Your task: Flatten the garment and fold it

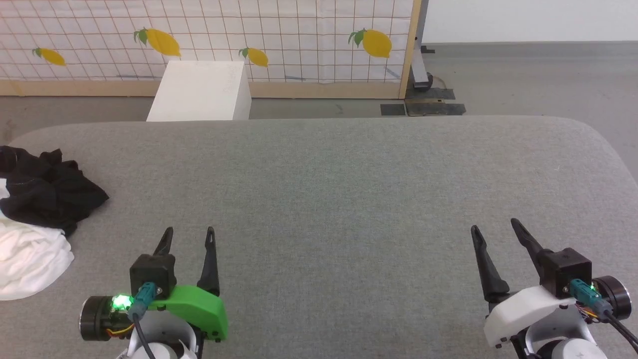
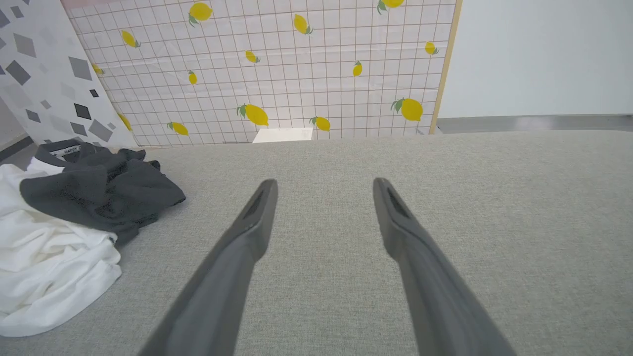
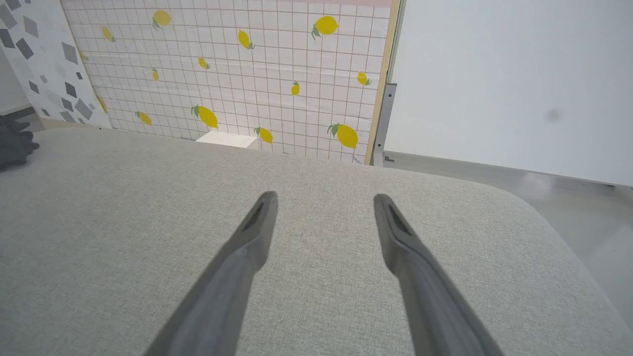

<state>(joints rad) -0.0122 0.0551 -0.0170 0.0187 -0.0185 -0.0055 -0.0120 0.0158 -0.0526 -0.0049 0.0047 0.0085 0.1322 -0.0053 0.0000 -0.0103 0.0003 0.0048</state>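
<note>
1. Head view: the garment (image 1: 35, 219) lies bunched at 9 o'clock on the grey padded table (image 1: 339, 189), black sleeve cloth heaped over crumpled white body cloth, part of it cut off by the frame's left edge. The left gripper (image 1: 190, 230) sits at 7 o'clock and the right gripper (image 1: 493, 224) at 5 o'clock, both with fingers spread, holding nothing and clear of the cloth. A white box (image 1: 202, 89) stands beyond the table's far edge at 11 o'clock, before a lemon-print screen (image 1: 299, 40).
2. Left wrist view: the left gripper (image 2: 324, 182) points its splayed fingers over bare table. The garment (image 2: 64, 227) sits at 9 o'clock, near but not touching, with a strip of lettered neck tape (image 2: 67, 147) at 10 o'clock.
3. Right wrist view: the right gripper (image 3: 324, 195) is likewise spread and empty. A dark scrap of the garment (image 3: 15, 141) shows at 9 o'clock, well apart.
4. Progress, as a judgement: nothing is done yet. The shirt is neither flattened nor folded, so grasping, spreading, smoothing and every fold lie ahead.
</note>
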